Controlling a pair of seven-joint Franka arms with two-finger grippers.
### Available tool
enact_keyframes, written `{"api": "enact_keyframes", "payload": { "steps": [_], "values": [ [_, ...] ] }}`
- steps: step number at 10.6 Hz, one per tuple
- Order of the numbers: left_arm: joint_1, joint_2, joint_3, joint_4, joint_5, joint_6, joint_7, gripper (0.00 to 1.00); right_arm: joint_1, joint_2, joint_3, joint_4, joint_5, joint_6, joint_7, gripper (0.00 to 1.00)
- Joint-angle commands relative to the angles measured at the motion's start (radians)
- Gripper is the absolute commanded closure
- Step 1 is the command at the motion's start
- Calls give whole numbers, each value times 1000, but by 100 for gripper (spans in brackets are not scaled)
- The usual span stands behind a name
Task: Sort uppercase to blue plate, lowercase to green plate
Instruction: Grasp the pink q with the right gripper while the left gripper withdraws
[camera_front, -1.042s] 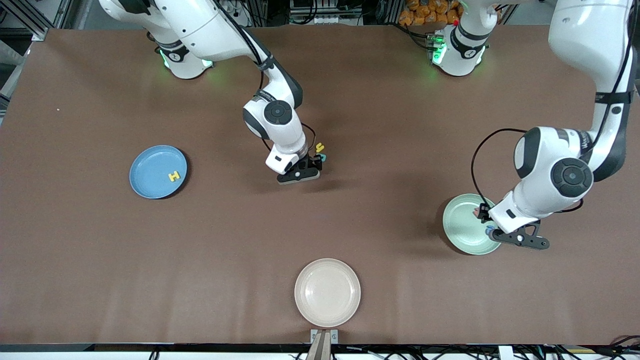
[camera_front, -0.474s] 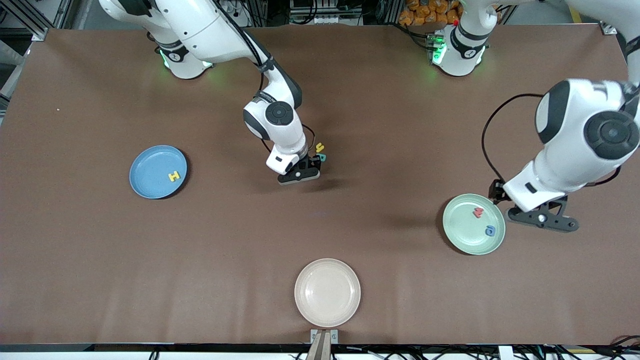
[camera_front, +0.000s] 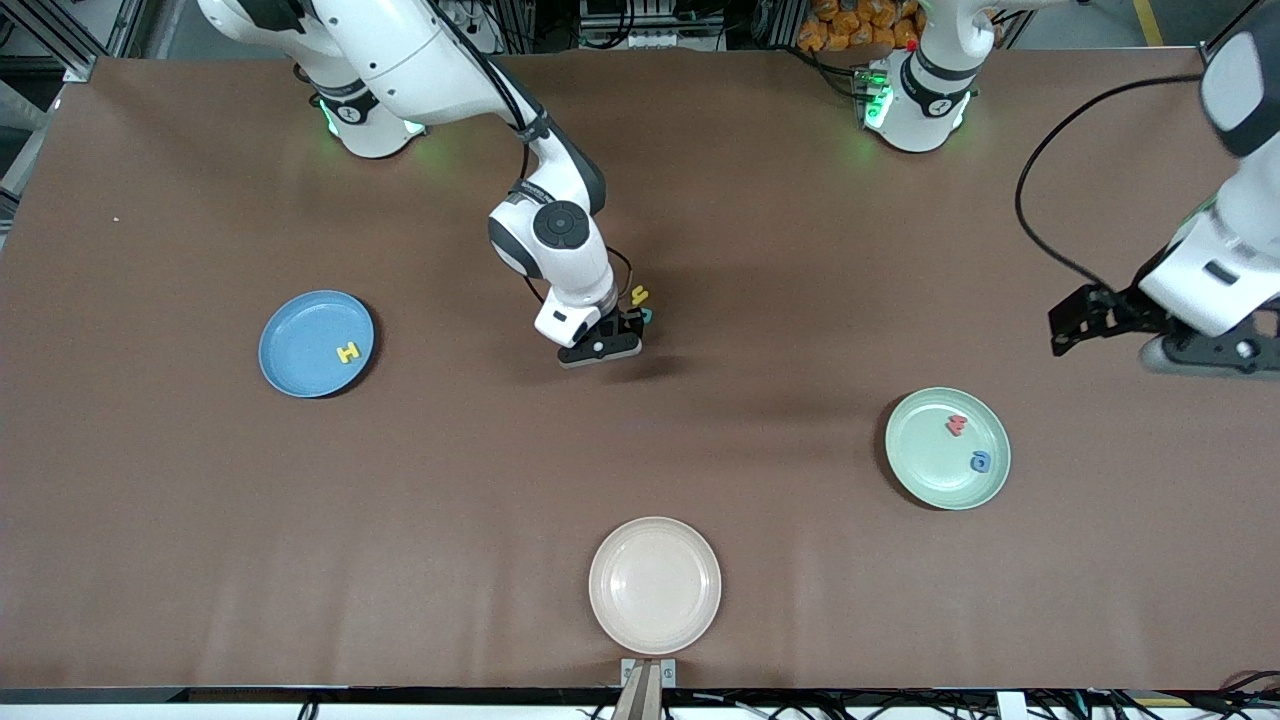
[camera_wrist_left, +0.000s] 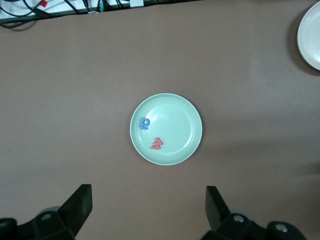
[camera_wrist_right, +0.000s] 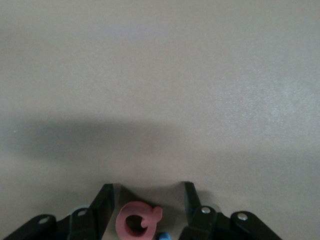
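- The right gripper (camera_front: 612, 338) is down at the table's middle among the loose letters, its jaws standing to either side of the red Q (camera_wrist_right: 138, 222) — the right wrist view shows the fingers (camera_wrist_right: 102, 202) flanking it, with a gap still visible on each side, so it looks bracketed rather than firmly pinched.
- Step in hand, as I judge it: picking up a capital for the blue plate (camera_front: 290, 375). The next move calls for closing on the Q, lifting it clear of the neighbouring yellow h (camera_front: 639, 295) and a teal letter (camera_front: 646, 315) just beside, then carrying it toward the right arm's end of the table.
- The left gripper (camera_front: 1100, 318) waits in the air near the left arm's end of the table, jaws wide apart and empty.
- Blue plate: holds only the yellow H (camera_front: 347, 352).
- Green plate (camera_front: 925, 480): holds the red w (camera_front: 956, 425) and the rounded blue letter (camera_front: 980, 461), apart from each other.
- Cream plate (camera_front: 612, 620), nearest the front camera — nothing in it.
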Motion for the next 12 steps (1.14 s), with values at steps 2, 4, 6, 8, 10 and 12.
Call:
{"api": "enact_keyframes", "payload": {
  "steps": [2, 4, 6, 8, 10, 12],
  "values": [
    [-9, -55, 34, -21, -15, -34, -10, 0, 24, 10, 8, -10, -9, -9, 23, 36],
    [-9, -60, 41, -19, -15, -34, -7, 0, 24, 2, 10, -1, -15, -81, 6, 36],
    [-17, -60, 39, -19, -15, -34, -18, 0, 24, -1, 8, -4, -15, -87, -31, 37],
    [-23, -57, 39, -27, -15, -34, -18, 0, 28, -1, 10, -3, -15, -87, -30, 39],
    [-32, -52, 38, -36, -16, -34, -19, 0, 30, 2, 10, -1, -15, -87, -31, 50],
    [-40, -45, 35, -39, -16, -34, -21, 0, 30, 4, 10, -3, -17, -87, -31, 57]
  ]
}}
